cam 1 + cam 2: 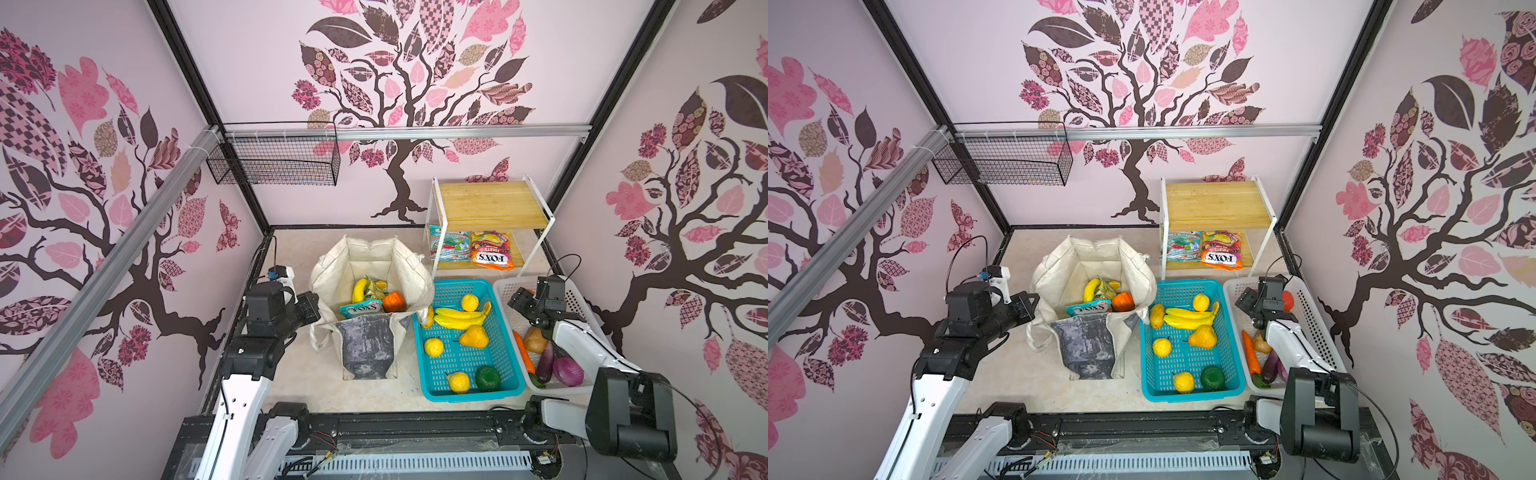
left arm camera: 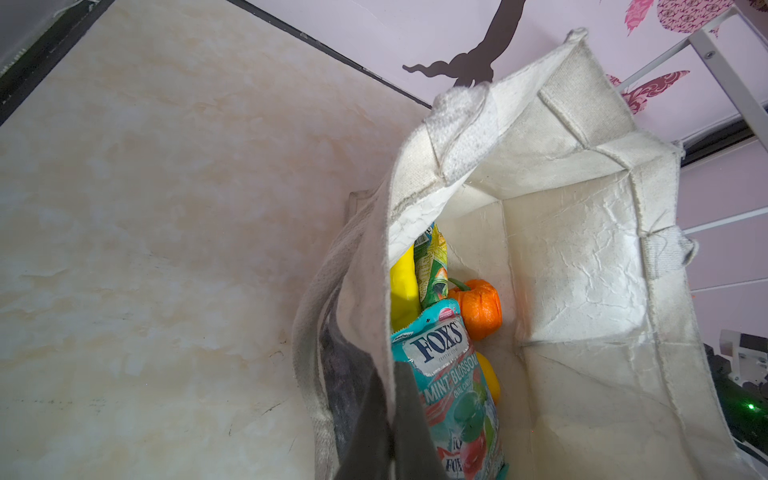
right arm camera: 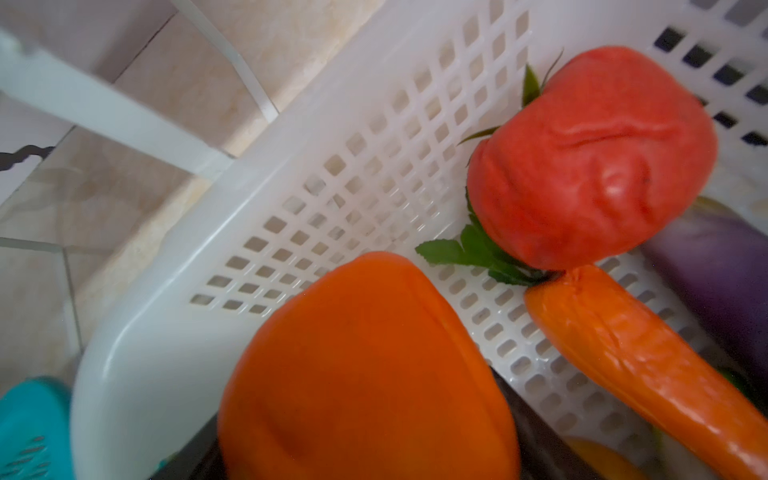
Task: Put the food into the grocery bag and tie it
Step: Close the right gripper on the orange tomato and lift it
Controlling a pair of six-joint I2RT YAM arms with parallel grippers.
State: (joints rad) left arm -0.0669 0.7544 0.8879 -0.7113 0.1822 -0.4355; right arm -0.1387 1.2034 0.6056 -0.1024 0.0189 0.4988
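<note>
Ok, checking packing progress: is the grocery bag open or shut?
Open: the grocery bag stands upright, mouth spread, with a banana, FOX'S packet and orange piece visible inside.

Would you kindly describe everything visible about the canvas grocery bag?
The grocery bag is a soft cream canvas tote with a faded dark grey front panel and long cream strap handles. It stands upright and open on the tabletop, its right side seemingly against the teal basket. Inside lie a banana, an orange piece and a teal FOX'S packet. The left gripper is shut on its left rim.
</note>
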